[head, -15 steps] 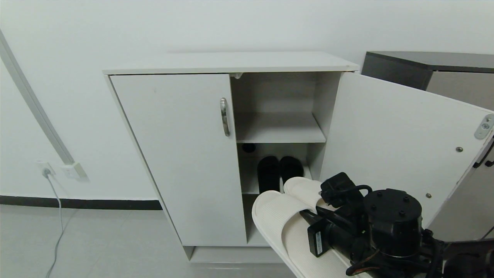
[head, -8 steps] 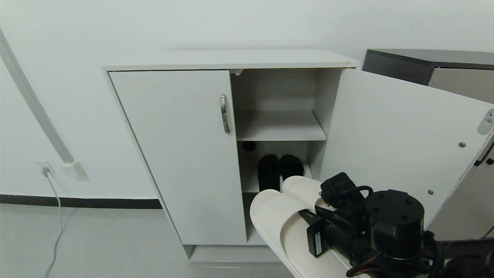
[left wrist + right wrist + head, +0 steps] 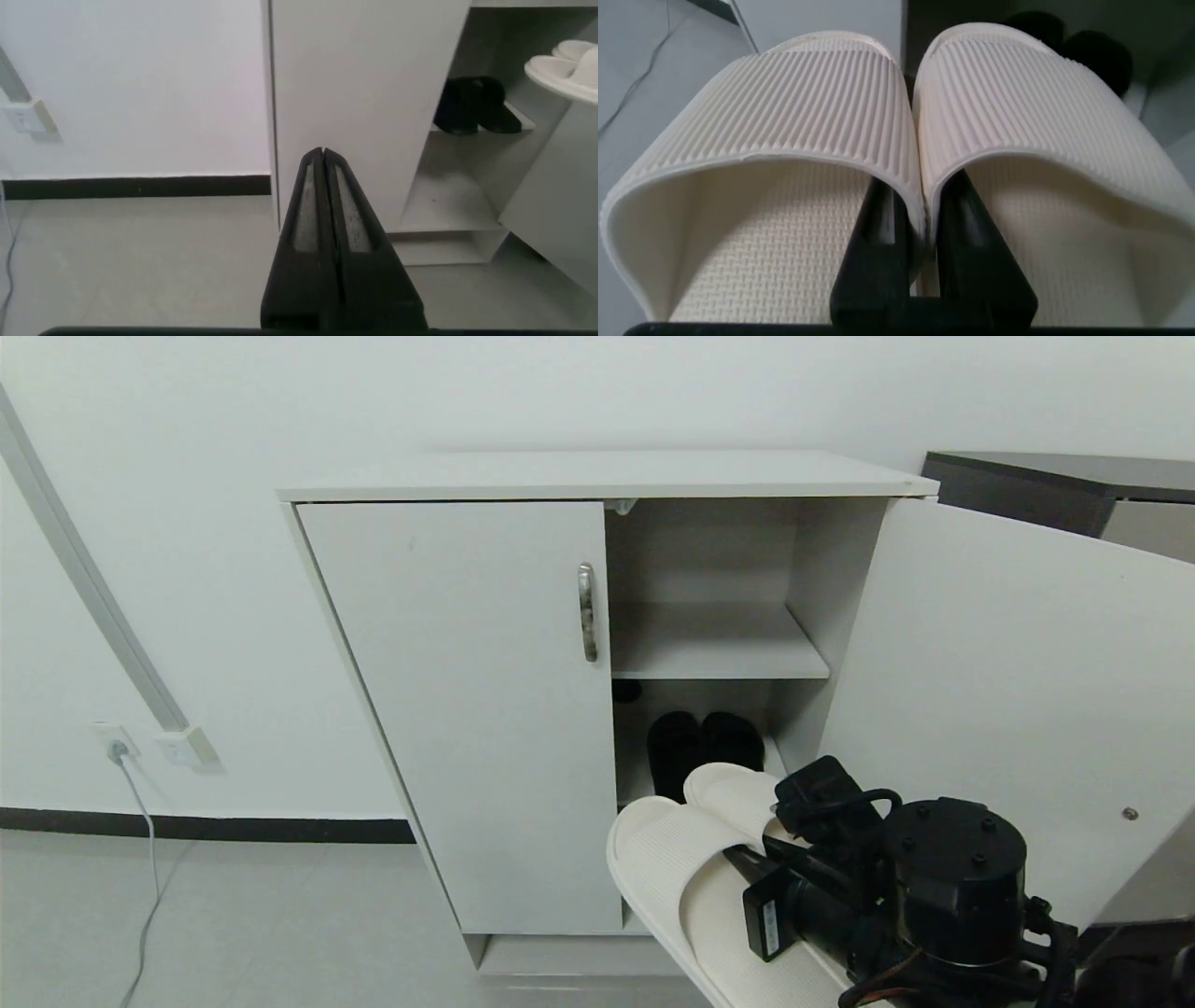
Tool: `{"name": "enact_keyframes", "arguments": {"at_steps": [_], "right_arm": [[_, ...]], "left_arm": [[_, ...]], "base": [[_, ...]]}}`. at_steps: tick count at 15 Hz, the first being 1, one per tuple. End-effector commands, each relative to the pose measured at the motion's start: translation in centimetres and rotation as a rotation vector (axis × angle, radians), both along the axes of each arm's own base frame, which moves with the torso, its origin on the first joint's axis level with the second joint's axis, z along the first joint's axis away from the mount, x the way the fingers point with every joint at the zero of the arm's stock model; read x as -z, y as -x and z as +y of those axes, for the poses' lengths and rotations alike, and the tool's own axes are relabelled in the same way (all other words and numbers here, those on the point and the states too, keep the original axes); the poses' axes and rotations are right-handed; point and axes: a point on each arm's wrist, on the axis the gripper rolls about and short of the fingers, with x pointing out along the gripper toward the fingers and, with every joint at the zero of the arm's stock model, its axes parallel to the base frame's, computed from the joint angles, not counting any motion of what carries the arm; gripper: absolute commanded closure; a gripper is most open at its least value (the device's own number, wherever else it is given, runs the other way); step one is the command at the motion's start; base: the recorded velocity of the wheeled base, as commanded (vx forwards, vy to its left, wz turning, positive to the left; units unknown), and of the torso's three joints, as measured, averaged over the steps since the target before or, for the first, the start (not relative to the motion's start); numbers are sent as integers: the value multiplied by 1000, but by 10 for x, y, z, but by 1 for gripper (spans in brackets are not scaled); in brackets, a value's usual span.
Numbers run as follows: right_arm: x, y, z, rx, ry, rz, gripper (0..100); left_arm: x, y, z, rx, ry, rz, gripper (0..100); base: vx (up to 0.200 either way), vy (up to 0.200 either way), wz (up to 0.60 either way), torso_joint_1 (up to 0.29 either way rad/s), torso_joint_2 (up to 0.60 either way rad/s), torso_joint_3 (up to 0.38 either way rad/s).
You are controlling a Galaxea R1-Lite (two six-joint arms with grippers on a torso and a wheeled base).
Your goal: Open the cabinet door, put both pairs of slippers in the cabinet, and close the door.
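Note:
The white cabinet [image 3: 597, 476] stands against the wall with its left door [image 3: 467, 709] closed and its right door [image 3: 1008, 709] swung wide open. A pair of black slippers [image 3: 700, 747] [image 3: 476, 103] sits on the middle shelf inside. My right gripper [image 3: 752, 863] [image 3: 920, 219] is shut on the inner walls of a cream ribbed pair of slippers [image 3: 691, 868] [image 3: 803, 121], held side by side in front of the open compartment, toes toward the black pair. My left gripper [image 3: 322, 159] is shut on nothing, low over the floor, facing the closed left door.
A metal handle [image 3: 586, 613] runs down the left door's inner edge. The upper shelf [image 3: 719, 653] lies above the black pair. A dark grey unit [image 3: 1064, 485] stands behind the open door. A wall socket with a cable [image 3: 117, 747] is far left, above grey floor [image 3: 233, 924].
The whole head picture has shifted, so the cabinet now sits farther right in it: the camera moved. The right gripper keeps the cream slippers in the same hold.

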Motion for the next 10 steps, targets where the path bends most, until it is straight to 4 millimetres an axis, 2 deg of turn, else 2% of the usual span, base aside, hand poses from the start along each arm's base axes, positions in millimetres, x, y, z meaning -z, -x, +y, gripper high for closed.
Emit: {"name": "enact_keyframes", "arguments": {"at_steps": [1, 2, 3, 6, 8, 10], "right_arm": [[0, 1, 0, -1, 3, 1, 100], [0, 0, 0, -3, 4, -1, 100], [1, 0, 0, -3, 5, 2, 100], [7, 2, 4, -20, 17, 12, 100], [15, -5, 18, -22, -14, -18, 100], [19, -13, 35, 59, -45, -77, 100]], "left_arm": [[0, 0, 0, 0, 0, 0, 100], [0, 0, 0, 0, 2, 0, 100], [0, 0, 0, 0, 2, 0, 100], [0, 0, 0, -1, 3, 0, 100], [0, 0, 0, -1, 5, 0, 100], [0, 0, 0, -3, 6, -2, 100]], "base": [[0, 0, 0, 0, 0, 0], [0, 0, 0, 0, 0, 0], [0, 0, -600, 2, 2, -2], [0, 0, 0, 0, 0, 0], [0, 0, 0, 0, 0, 0], [0, 0, 0, 0, 0, 0]]}}
